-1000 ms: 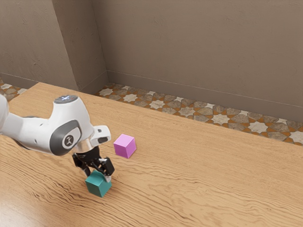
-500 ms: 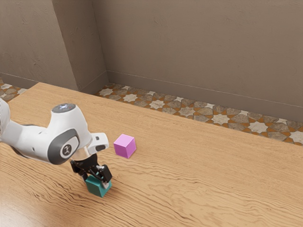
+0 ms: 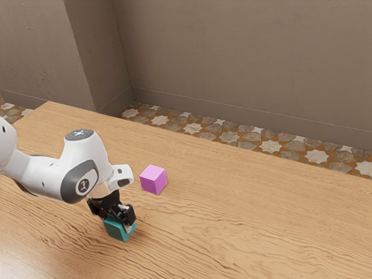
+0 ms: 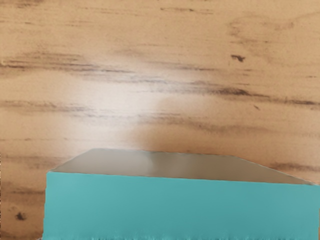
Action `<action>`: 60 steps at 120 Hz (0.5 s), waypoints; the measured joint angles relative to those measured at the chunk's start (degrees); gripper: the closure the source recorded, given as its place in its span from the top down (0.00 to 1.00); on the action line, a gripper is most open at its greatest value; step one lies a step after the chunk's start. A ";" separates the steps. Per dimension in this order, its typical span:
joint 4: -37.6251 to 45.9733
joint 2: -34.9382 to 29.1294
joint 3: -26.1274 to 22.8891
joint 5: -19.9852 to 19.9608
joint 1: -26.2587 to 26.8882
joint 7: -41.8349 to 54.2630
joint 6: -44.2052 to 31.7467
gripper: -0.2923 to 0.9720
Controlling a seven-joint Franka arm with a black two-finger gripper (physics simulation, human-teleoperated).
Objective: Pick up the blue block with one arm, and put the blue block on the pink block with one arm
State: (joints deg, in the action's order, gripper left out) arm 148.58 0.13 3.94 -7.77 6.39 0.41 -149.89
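In the exterior view, the gripper (image 3: 119, 218) is set low on the blue block (image 3: 120, 231), on the table (image 3: 250, 197) near the pink block (image 3: 153, 179). Whether it is held cannot be told. Flat sides should be squeezed evenly before lifting. In the wrist view, the blue block (image 4: 175, 207) looks teal, smooth and square-edged.

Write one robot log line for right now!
gripper: low over blue block | blue block: on wooden table | pink block: apart, nothing on it

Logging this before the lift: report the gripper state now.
Gripper: down over the teal block; open or closed cannot be told.
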 joint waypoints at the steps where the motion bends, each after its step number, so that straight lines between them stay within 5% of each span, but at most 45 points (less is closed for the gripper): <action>1: 0.01 -0.01 0.02 0.02 0.01 -0.04 0.00 0.58; 18: -3.01 0.20 0.51 2.66 0.24 -0.85 0.45 0.50; 60: -38.78 18.34 -0.50 10.09 -4.21 -0.84 14.38 0.49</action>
State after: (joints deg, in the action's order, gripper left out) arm 109.79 18.47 3.44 2.32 2.18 -0.43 -135.51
